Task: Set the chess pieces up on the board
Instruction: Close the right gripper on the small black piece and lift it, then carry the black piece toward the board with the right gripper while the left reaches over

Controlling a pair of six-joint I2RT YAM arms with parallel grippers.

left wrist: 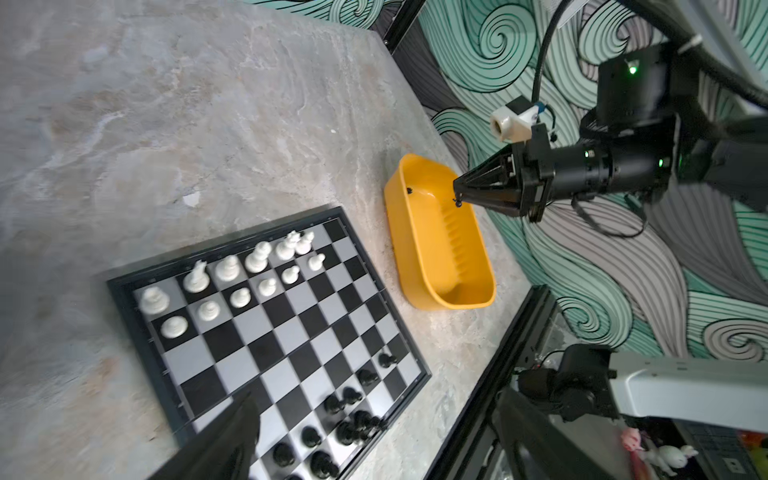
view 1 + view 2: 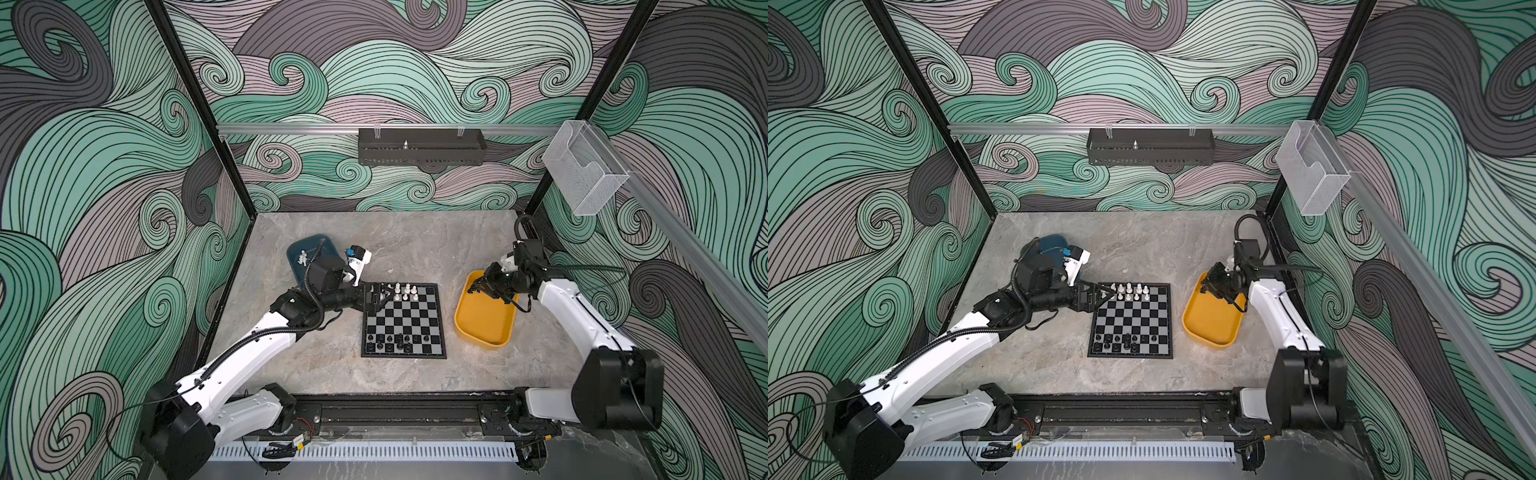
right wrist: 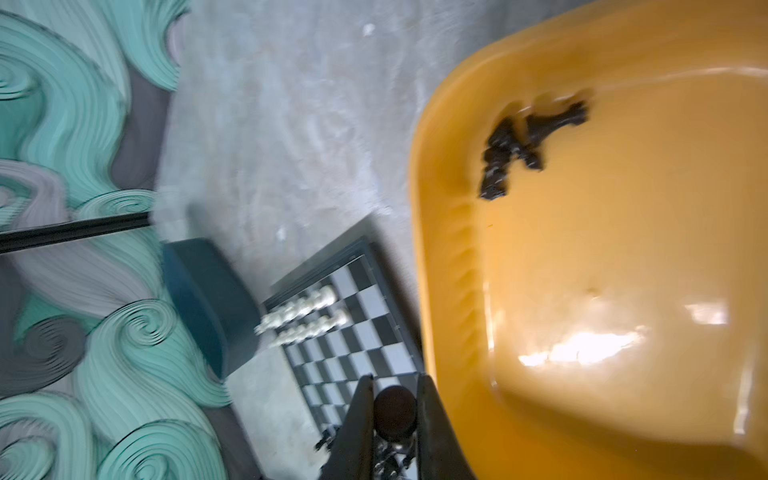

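Chess pieces [image 1: 227, 268] — twelve white on board [image 1: 291, 332]; one black piece [image 3: 395, 409] gripped.

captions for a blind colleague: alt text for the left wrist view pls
The right gripper, shut on a black piece, hangs over the yellow tray beside the board, which holds white pieces and black pieces at opposite ends.

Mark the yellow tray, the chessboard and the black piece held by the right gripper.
yellow tray [image 2: 484, 322]: in a top view, on the bare floor of the tray.
chessboard [image 2: 405, 322]: in a top view, on the empty middle squares.
black piece [image 3: 395, 409]: in the right wrist view, on its round base.
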